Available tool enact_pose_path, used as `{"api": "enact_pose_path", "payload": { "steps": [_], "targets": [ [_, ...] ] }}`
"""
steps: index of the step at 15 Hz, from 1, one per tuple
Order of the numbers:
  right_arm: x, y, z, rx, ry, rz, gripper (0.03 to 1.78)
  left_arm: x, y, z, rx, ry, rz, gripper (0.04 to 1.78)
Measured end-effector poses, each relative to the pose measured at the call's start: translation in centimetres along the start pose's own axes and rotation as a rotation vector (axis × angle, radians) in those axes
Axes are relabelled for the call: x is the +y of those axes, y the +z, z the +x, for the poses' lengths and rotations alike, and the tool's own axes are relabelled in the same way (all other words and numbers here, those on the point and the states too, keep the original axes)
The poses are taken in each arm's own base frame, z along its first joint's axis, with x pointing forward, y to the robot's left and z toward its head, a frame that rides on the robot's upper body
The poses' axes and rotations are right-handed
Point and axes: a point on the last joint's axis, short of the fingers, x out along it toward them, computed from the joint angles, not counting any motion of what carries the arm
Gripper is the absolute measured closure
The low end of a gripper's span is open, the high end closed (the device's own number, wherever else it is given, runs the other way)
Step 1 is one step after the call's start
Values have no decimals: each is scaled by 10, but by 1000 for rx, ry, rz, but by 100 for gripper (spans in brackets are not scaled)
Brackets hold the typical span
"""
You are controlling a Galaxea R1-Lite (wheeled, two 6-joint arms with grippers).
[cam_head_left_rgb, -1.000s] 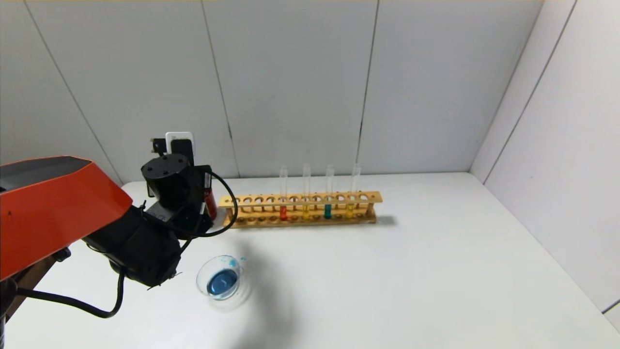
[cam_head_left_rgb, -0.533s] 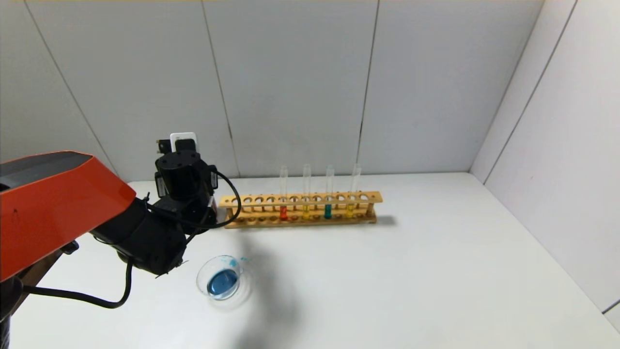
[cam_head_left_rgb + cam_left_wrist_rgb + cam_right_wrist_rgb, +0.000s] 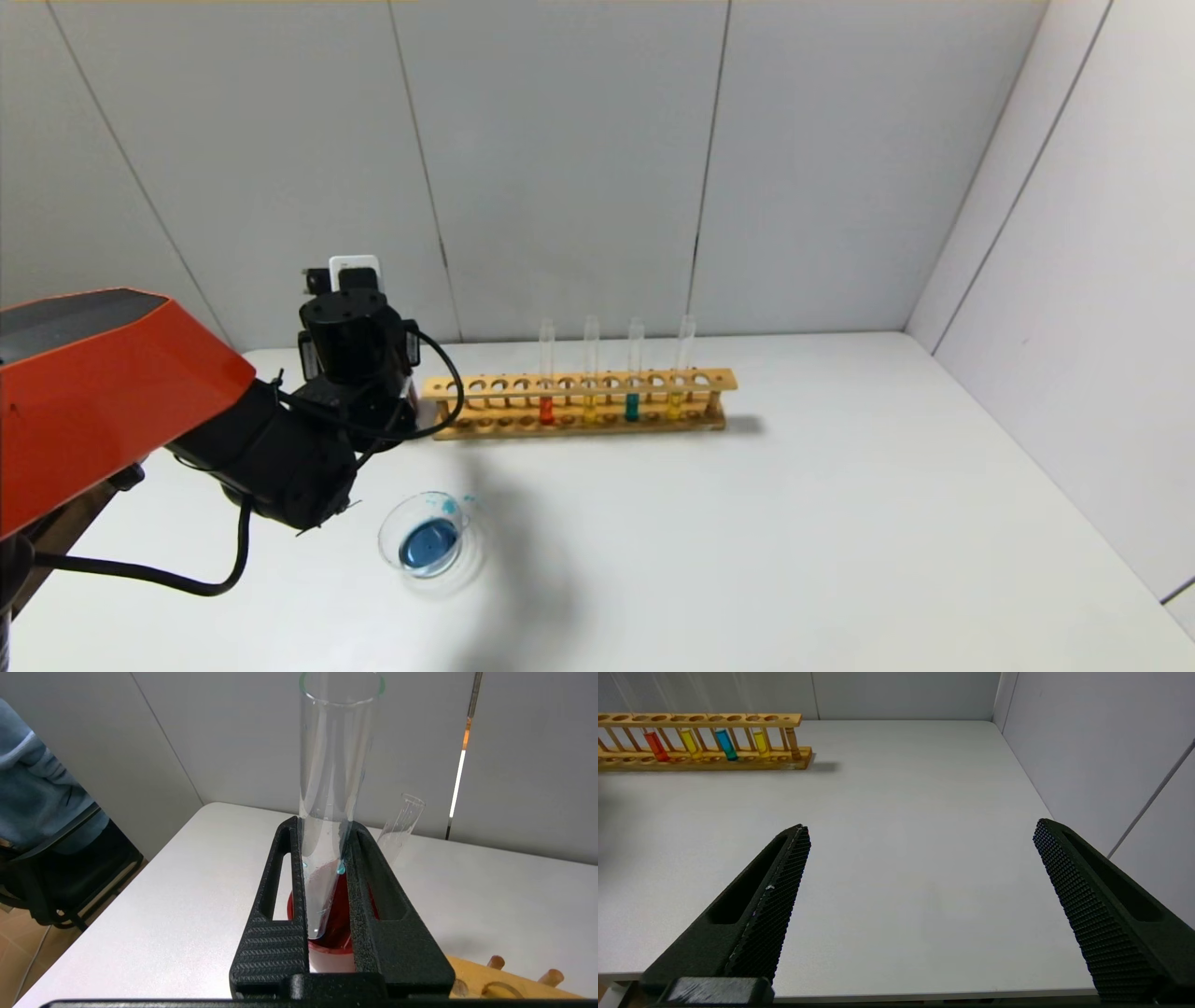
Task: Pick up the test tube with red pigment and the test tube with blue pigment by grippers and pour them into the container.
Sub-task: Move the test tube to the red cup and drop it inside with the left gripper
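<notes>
My left gripper (image 3: 324, 826) is shut on a clear test tube (image 3: 334, 765) that is nearly empty, with blue drops on its wall. It holds the tube upright, tip down in front of the dark red cup (image 3: 345, 924). In the head view only the left wrist (image 3: 347, 350) shows, at the rack's left end. The red-pigment tube (image 3: 546, 409) and a teal-blue tube (image 3: 632, 406) stand in the wooden rack (image 3: 579, 383). The glass container (image 3: 422, 541) holds blue liquid, near the table's front left. My right gripper (image 3: 920, 828) is open and empty above the table's near right edge.
A second empty tube (image 3: 402, 821) leans in the red cup. Two yellow-liquid tubes (image 3: 589, 408) stand in the rack, which also shows in the right wrist view (image 3: 705, 717). Walls close the back and right side of the white table (image 3: 840, 523).
My left arm has moved only slightly and now hides the red cup in the head view. It has barely moved in the last half second.
</notes>
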Motion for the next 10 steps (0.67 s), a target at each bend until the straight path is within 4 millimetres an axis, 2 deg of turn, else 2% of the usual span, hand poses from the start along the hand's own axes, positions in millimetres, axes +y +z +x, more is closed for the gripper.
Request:
{"api": "enact_pose_path", "payload": {
  "steps": [5, 10],
  "targets": [
    [0, 0, 0, 0, 0, 0, 6, 4, 0, -5, 6, 0, -9, 152],
    [0, 0, 0, 0, 0, 0, 6, 1, 1, -14, 6, -24, -15, 152]
  ]
}}
